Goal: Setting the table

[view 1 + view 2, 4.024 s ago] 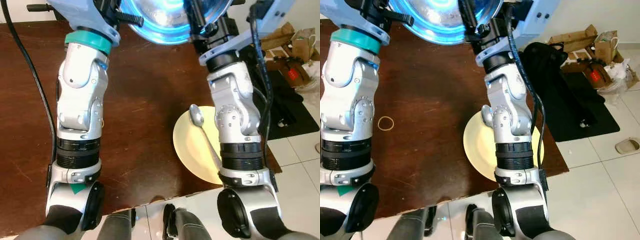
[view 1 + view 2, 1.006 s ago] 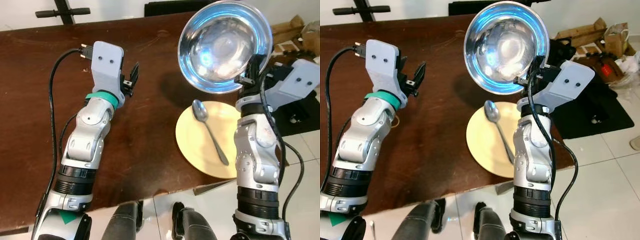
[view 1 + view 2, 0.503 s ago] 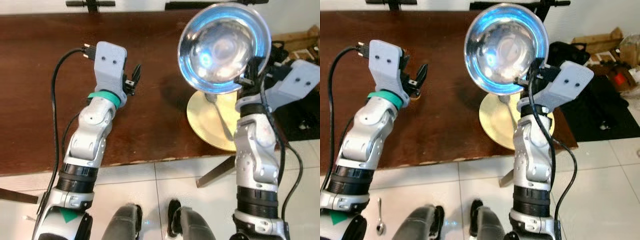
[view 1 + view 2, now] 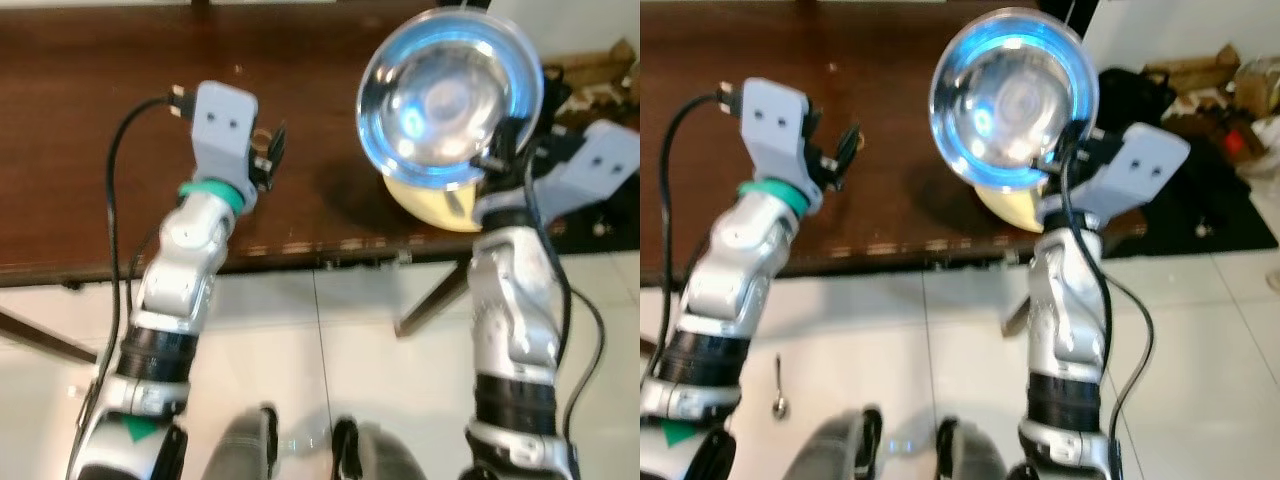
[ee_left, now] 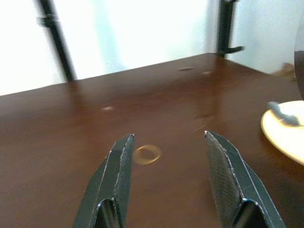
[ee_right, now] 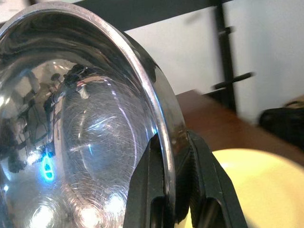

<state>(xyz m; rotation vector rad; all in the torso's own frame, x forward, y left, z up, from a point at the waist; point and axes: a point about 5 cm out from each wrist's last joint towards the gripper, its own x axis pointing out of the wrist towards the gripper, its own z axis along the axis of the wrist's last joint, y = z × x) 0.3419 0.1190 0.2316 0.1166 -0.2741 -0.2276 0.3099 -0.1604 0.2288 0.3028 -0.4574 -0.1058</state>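
Now the steel bowl (image 4: pixel 450 100) is held up over the table (image 4: pixel 100 150), its rim pinched by the right end effector (image 6: pixel 176 156); yellow plate (image 5: pixel 285 133) with spoon (image 5: pixel 281 113) below; left end effector (image 5: pixel 166 156) spread wide above a rubber band (image 5: pixel 147 154).

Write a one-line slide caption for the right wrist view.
Right pincer clamps steel bowl rim above yellow plate.

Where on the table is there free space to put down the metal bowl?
Bare wood lies between the left gripper and the yellow plate, and beyond the rubber band. The plate is taken by a spoon. The right gripper holds the bowl.
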